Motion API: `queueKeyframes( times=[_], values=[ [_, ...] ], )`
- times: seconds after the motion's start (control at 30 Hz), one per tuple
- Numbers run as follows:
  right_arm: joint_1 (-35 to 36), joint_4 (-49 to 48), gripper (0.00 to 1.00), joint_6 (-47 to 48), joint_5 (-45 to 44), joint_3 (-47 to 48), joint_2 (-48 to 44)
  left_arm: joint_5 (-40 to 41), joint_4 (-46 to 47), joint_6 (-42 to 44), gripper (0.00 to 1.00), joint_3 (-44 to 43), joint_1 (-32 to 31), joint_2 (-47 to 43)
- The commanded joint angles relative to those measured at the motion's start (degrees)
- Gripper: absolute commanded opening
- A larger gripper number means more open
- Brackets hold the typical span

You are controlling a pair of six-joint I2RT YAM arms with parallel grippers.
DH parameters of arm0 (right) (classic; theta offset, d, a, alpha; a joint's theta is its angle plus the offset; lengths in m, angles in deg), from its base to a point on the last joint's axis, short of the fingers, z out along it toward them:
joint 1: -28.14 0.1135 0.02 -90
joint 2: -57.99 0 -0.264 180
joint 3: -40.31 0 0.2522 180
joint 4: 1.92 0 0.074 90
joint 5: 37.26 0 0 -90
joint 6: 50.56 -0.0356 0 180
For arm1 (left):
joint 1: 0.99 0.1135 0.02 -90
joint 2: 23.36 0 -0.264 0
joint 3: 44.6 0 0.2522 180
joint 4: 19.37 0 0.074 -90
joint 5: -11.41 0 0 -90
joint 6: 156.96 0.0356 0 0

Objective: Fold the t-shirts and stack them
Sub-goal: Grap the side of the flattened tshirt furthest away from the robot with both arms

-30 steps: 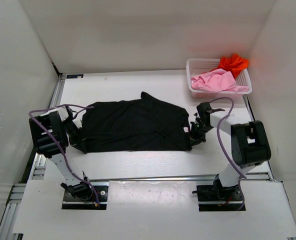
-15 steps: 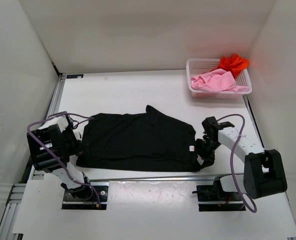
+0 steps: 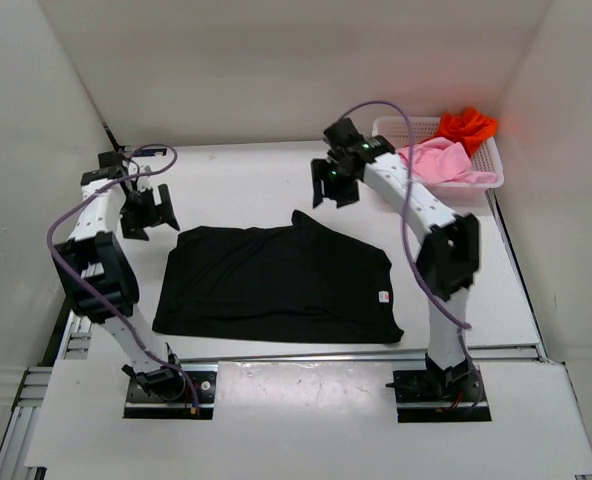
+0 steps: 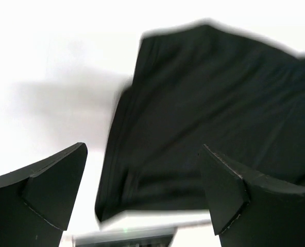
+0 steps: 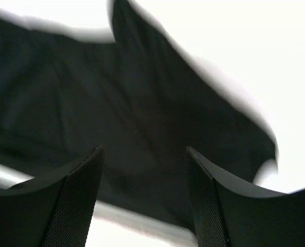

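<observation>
Nearest the arm bases, the black t-shirt (image 3: pixel 276 285) lies spread on the white surface (image 3: pixel 246 180), its front hem close to the near edge and a sleeve peak jutting from its far side. Just beyond its far left corner hangs the left end effector (image 3: pixel 148 214), jaws wide and empty. The right end effector (image 3: pixel 334 187) hovers past that peak, jaws apart, holding nothing. Farthest off, the basket (image 3: pixel 386 135) holds the pink t-shirt (image 3: pixel 436 160) and the orange-red t-shirt (image 3: pixel 466 125). A pinch that catches only the top layer would likely skew the fold. Pulling nearward could drag the hem over the edge.
</observation>
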Motion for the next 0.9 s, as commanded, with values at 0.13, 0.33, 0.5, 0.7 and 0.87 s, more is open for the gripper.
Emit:
queueKeyframes(
  times=[0.13, 0.33, 0.5, 0.7, 0.87],
  values=[
    [0.6, -8.8, 0.69, -5.8, 3.1, 19.7, 23.0, -3.7, 7.7, 0.1, 0.89, -8.5, -2.7, 14.2],
    [1.7, -14.6, 0.70, -7.8, 1.6, 18.9, 29.2, -3.2, 10.4, 0.1, 0.89, -9.8, -3.8, 17.0],
    [3.5, -14.6, 0.66, -7.8, -2.1, 17.4, 30.5, -1.8, 11.0, 0.1, 0.86, -10.5, -4.9, 19.9],
    [3.6, -14.6, 0.25, -8.9, -2.1, 13.7, 28.6, -2.7, 11.0, 0.1, 0.60, -8.5, -5.6, 20.7],
    [3.6, -14.6, 0.25, -8.4, -2.1, 12.6, 26.0, -2.3, 8.3, 0.1, 0.59, -6.6, -6.1, 20.2]
  ],
)
